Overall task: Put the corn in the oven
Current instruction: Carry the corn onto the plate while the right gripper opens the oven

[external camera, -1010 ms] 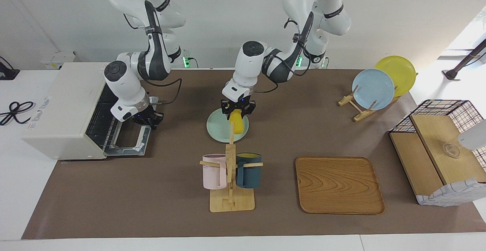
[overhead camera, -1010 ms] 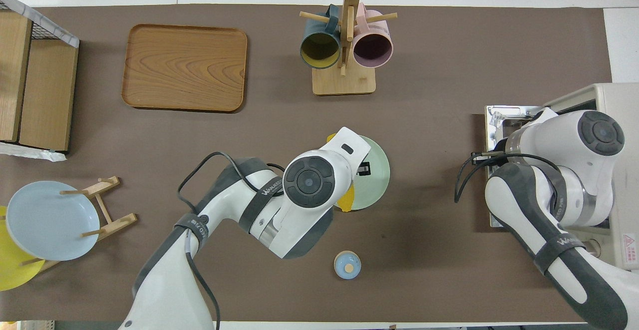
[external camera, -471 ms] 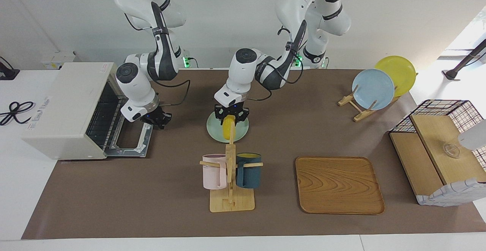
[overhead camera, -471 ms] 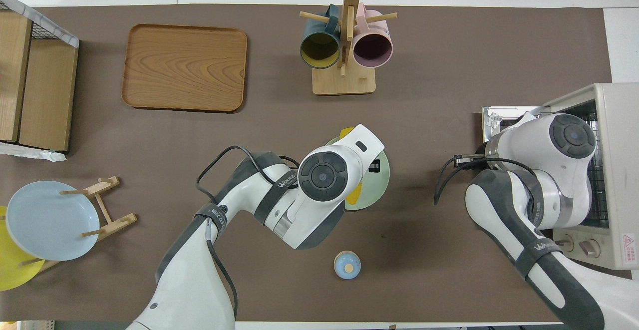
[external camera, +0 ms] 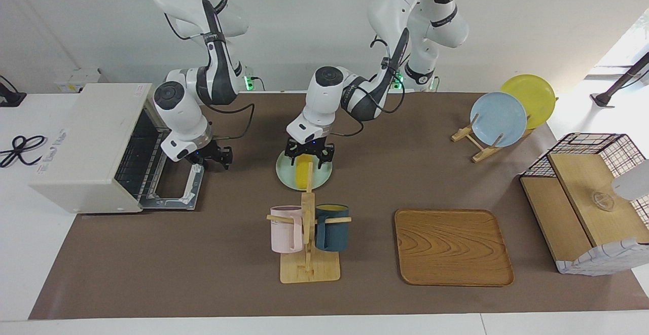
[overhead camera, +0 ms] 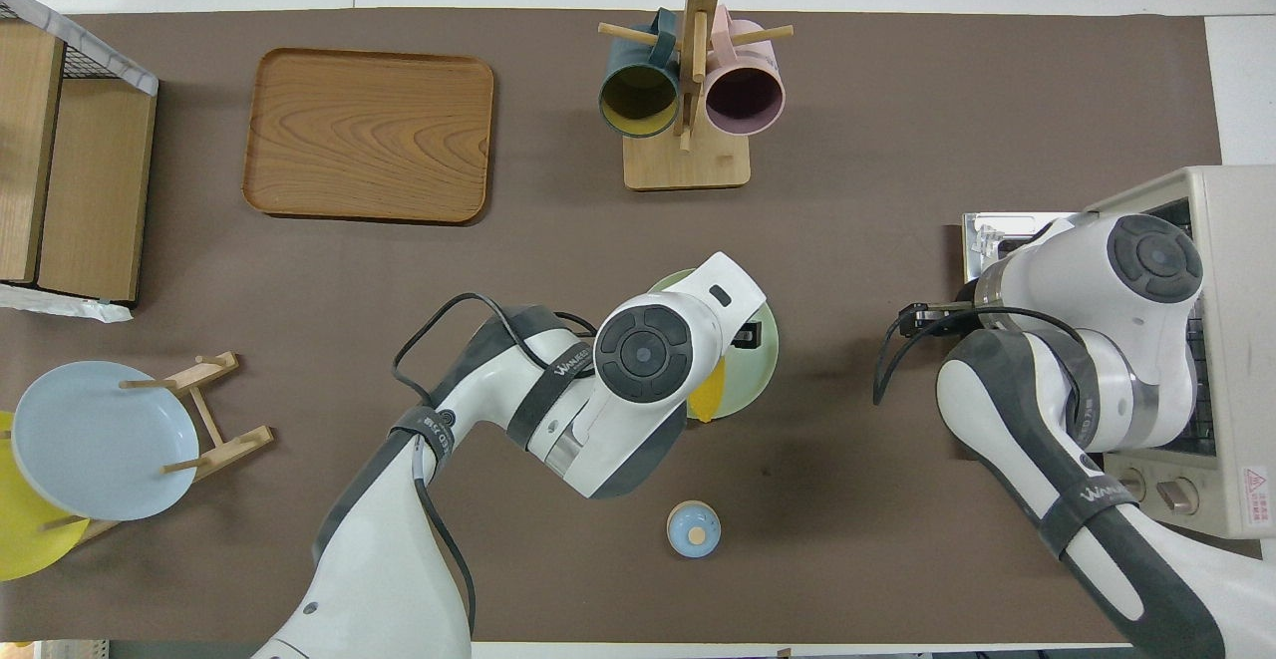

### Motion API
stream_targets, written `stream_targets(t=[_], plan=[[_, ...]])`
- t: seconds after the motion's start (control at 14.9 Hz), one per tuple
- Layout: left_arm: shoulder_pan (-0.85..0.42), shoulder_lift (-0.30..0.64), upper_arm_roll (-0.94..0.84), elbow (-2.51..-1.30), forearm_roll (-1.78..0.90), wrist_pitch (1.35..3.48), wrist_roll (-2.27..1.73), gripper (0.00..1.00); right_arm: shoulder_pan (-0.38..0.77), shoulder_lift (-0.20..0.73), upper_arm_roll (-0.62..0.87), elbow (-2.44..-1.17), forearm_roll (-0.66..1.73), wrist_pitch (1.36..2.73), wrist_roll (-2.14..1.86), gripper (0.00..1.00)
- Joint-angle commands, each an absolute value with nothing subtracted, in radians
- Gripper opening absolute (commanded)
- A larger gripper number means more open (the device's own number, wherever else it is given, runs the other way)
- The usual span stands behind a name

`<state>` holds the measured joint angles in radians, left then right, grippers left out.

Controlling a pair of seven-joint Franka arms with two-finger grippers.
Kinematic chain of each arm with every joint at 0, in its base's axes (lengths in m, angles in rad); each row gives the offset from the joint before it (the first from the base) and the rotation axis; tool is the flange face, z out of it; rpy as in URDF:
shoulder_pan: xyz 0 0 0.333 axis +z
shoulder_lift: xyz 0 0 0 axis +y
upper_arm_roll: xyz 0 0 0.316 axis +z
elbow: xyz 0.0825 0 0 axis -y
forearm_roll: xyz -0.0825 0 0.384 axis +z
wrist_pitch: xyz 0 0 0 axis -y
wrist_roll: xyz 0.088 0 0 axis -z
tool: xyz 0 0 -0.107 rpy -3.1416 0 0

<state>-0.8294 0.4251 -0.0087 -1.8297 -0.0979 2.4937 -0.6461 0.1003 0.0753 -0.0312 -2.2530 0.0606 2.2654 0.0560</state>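
Note:
The yellow corn (external camera: 304, 174) lies on a pale green plate (external camera: 325, 176) in the middle of the table. My left gripper (external camera: 307, 161) is low over the plate, open, with its fingers either side of the corn's middle. In the overhead view the left wrist hides all but one tip of the corn (overhead camera: 706, 397). The off-white oven (external camera: 86, 142) stands at the right arm's end with its door (external camera: 175, 193) folded down and the wire rack showing. My right gripper (external camera: 219, 158) hangs beside the door's edge.
A wooden mug rack (external camera: 308, 266) with a pink and a blue mug stands farther from the robots than the plate. A wooden tray (external camera: 453, 246), a plate stand (external camera: 499, 119) and a wire-and-wood basket (external camera: 588, 198) lie toward the left arm's end. A small blue round piece (overhead camera: 693, 527) lies near the robots.
My left gripper moved toward the right arm's end and came lower over the plate; the corn shifted with it. My right gripper drew back from the oven door toward the table's middle.

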Motion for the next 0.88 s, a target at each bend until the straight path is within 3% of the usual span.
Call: stream_targets(t=[0.0,0.54,0.81], plan=[[-0.83,0.408,0.008,-1.838,-0.094,2.453,-0.63,1.0,0.104,0.041,-0.034,-2.208,0.063,2.224,0.057,1.0],[-0.603,0.148,0.005,-1.824,-0.1,2.076,-0.443,1.0,0.166,0.051,-0.023,-2.172,0.061,2.223,0.09,1.0],[-0.468,0.043,0.009,-1.793,-0.103,1.915,-0.321,1.0,0.36,0.095,-0.015,-2.028,0.045,2.132,0.344,1.0]])
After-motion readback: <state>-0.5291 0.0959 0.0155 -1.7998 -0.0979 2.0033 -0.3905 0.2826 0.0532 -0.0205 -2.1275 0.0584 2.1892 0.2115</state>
